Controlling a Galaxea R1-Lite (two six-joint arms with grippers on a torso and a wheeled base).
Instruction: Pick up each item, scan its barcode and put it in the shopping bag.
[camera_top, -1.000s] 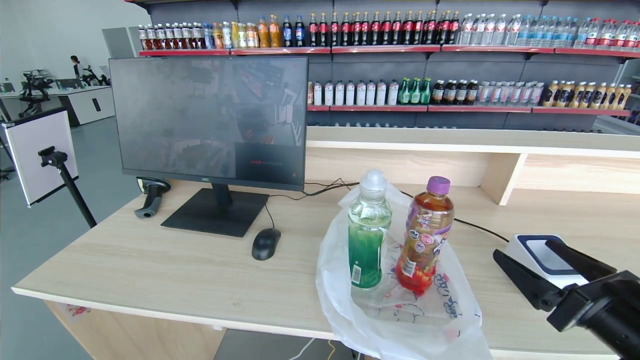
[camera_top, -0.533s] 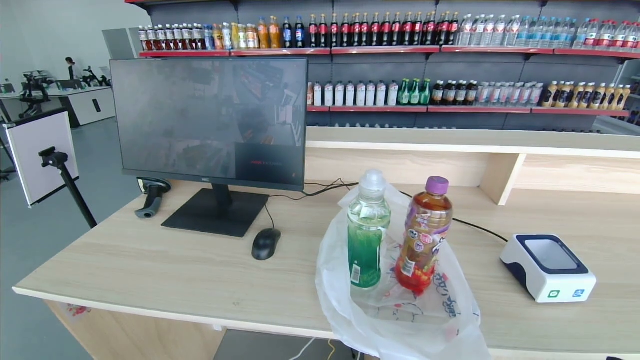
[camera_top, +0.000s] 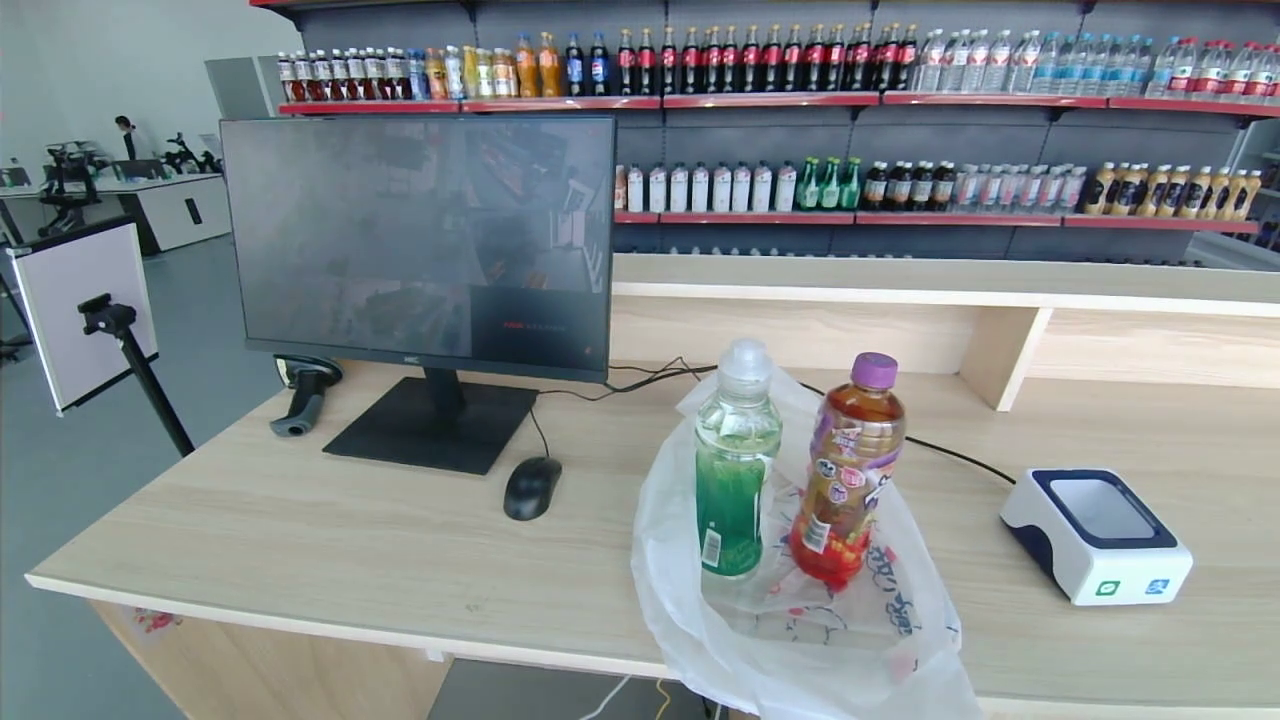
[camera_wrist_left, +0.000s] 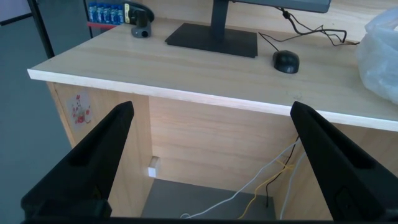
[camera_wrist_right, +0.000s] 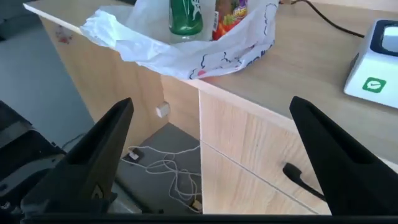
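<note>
Both bottles stand upright side by side, a bit right of center in the lower half of the head view, on the crumpled white plastic shopping bag (camera_top: 800, 630). The green bottle (camera_top: 735, 490) on the left is clear with a see-through cap, a green label and a barcode low on the front. The tea bottle (camera_top: 845, 480) just beside it has a purple cap, amber drink and a busy reddish label. The bag droops over the tabletop's (camera_top: 300, 540) front edge. The white-and-navy barcode scanner (camera_top: 1095, 535) sits lower right, apart from the bag, window up.
</note>
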